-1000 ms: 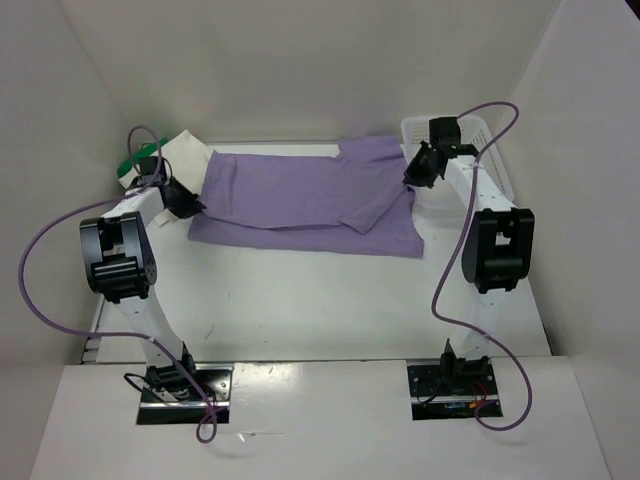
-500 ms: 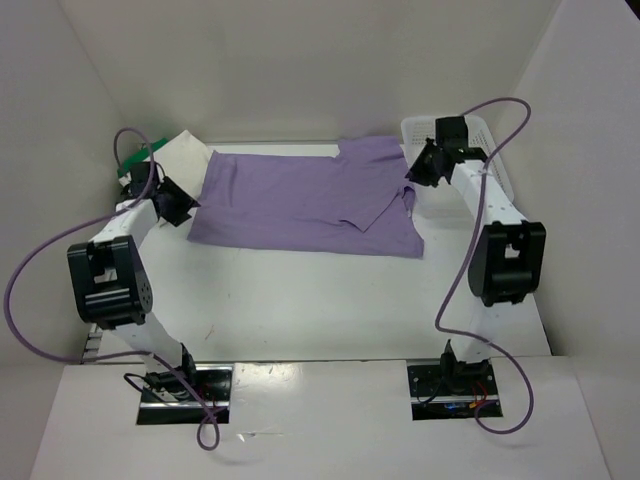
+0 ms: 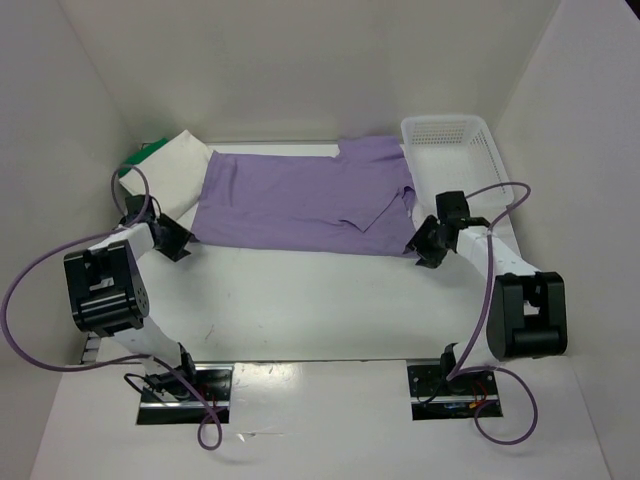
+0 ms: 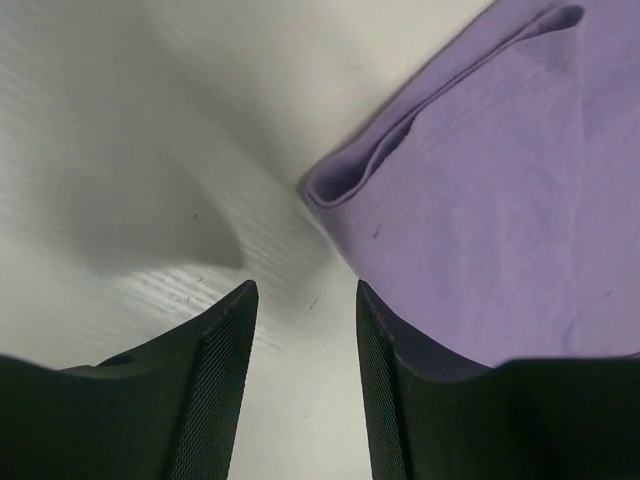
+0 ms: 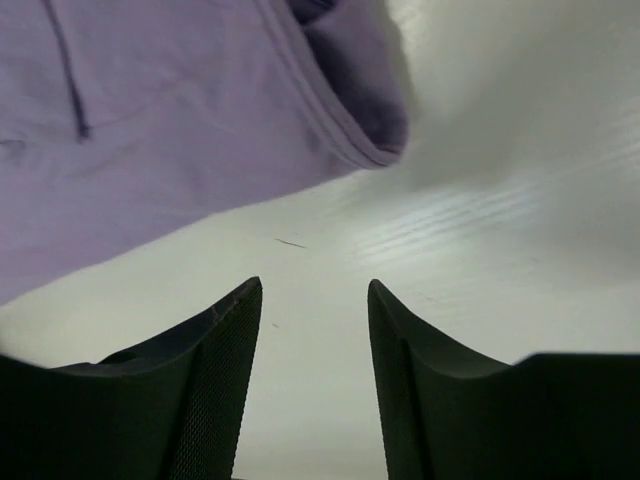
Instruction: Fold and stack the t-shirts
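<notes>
The lavender purple t-shirt (image 3: 300, 195) lies folded in half lengthwise at the back middle of the table, with a small flap turned over near its right side. My left gripper (image 3: 180, 242) stands open just off its near left corner (image 4: 340, 185), nothing between the fingers (image 4: 225, 360). My right gripper (image 3: 422, 247) stands open just off the near right corner (image 5: 370, 130), also empty. The cream-white t-shirt (image 3: 180, 160) lies folded at the back left on top of the green t-shirt (image 3: 143, 155), which shows only as an edge.
A white plastic mesh basket (image 3: 450, 140) stands at the back right, touching the purple shirt's right edge. White walls close in the table on three sides. Purple cables loop from both arms.
Both grippers have opened and let go of the purple shirt. Both arms have drawn back toward me, from the middle of the shirt's left and right ends to its near corners.
</notes>
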You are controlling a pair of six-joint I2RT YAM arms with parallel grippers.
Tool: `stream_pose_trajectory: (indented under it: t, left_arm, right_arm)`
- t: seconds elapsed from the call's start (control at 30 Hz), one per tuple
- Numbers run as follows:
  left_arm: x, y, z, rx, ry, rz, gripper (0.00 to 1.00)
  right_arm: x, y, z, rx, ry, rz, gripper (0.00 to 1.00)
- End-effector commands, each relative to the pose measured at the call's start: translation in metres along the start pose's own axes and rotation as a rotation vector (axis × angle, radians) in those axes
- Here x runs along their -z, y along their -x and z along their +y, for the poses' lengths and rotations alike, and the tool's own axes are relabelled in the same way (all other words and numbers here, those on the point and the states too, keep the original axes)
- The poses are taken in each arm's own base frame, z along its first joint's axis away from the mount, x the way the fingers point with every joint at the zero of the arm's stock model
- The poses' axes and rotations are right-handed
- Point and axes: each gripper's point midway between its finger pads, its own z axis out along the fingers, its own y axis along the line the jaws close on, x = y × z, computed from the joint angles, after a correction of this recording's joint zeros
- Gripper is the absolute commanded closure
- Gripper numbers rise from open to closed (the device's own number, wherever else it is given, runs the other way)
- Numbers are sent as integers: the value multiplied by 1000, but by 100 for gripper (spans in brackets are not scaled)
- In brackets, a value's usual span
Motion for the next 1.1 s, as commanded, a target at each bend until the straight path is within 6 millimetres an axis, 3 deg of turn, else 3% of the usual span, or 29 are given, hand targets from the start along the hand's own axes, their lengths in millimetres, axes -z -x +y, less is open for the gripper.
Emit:
stream_pose_trajectory:
  t: [0.0, 0.17, 0.3, 0.37, 0.47, 0.5, 0.6, 0.7, 0.83, 0.87, 1.07]
  left_arm:
    - [-11, 8, -15, 26, -63, -9, 48]
    - [-29, 9, -19, 48, -83, 17, 58]
    - [-31, 11, -21, 46, -89, 13, 65]
    - [-32, 13, -19, 46, -81, 6, 74]
    - [-33, 11, -18, 46, -81, 6, 84]
    - [-34, 8, -14, 49, -74, 13, 90]
    - [-30, 3, -12, 49, -73, 14, 96]
    - [-22, -1, -7, 31, -57, 18, 100]
    - [-2, -12, -1, 29, -60, 25, 100]
    - [2, -25, 7, 25, -51, 51, 100]
    - [46, -45, 22, 26, -63, 105, 100]
  right_arm:
    - [-7, 12, -2, -51, 7, -60, 47]
    - [-24, 27, -28, -97, -91, -108, 45]
    - [-40, 39, -33, -132, -118, -143, 45]
    - [-46, 42, -32, -143, -120, -141, 45]
    - [-61, 40, -35, -166, -138, -121, 54]
    - [-61, 43, -30, -182, -116, -129, 65]
    - [-65, 44, -27, -195, -102, -130, 88]
    - [-55, 45, -27, -205, -109, -141, 100]
    - [-23, 38, -38, -222, -116, -160, 100]
    - [-5, 33, -35, -221, -98, -164, 100]
    - [59, 15, -53, -301, -52, -151, 100]
